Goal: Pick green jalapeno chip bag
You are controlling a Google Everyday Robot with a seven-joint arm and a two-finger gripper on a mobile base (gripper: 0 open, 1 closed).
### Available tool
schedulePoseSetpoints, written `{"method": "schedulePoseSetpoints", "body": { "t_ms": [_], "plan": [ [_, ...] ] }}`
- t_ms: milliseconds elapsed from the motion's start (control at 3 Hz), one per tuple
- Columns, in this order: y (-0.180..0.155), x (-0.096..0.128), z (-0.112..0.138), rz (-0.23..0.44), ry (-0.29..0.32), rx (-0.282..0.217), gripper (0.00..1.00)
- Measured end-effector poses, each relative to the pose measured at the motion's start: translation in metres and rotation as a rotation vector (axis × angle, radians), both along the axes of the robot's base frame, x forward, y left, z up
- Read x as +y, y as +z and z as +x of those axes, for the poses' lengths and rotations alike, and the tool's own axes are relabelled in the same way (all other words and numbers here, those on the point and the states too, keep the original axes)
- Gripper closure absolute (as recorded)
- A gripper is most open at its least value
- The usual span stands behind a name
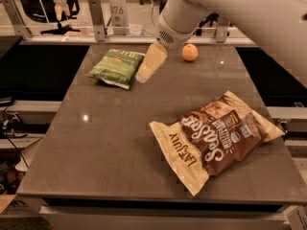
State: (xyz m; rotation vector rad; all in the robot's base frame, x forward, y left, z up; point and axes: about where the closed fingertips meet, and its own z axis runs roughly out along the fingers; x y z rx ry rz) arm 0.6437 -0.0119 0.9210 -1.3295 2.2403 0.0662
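Observation:
The green jalapeno chip bag (116,67) lies flat at the far left of the grey table (110,138). It is small, crinkly and green with pale lettering. My gripper (150,65) hangs from the white arm just to the right of the bag, its pale tip near the bag's right edge and low over the table. It holds nothing that I can see.
A large brown-and-cream "Sea Salt" chip bag (216,138) lies at the near right of the table. An orange (190,52) sits at the far edge, right of the gripper. A metal rail (96,18) with posts runs behind the table.

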Motion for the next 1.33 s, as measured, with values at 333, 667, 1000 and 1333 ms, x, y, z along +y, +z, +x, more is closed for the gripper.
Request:
{"method": "schedulePoseSetpoints", "body": {
  "t_ms": [333,667,1000,1333],
  "plan": [
    [-0.013,0.023,0.013,0.028,-0.041,-0.008,0.0],
    [-0.026,0.043,0.026,0.053,-0.073,0.0,0.0],
    [-0.036,0.06,0.041,0.086,-0.105,0.02,0.0],
    [-0.048,0.079,0.044,0.119,-0.121,0.047,0.0]
  ]
}}
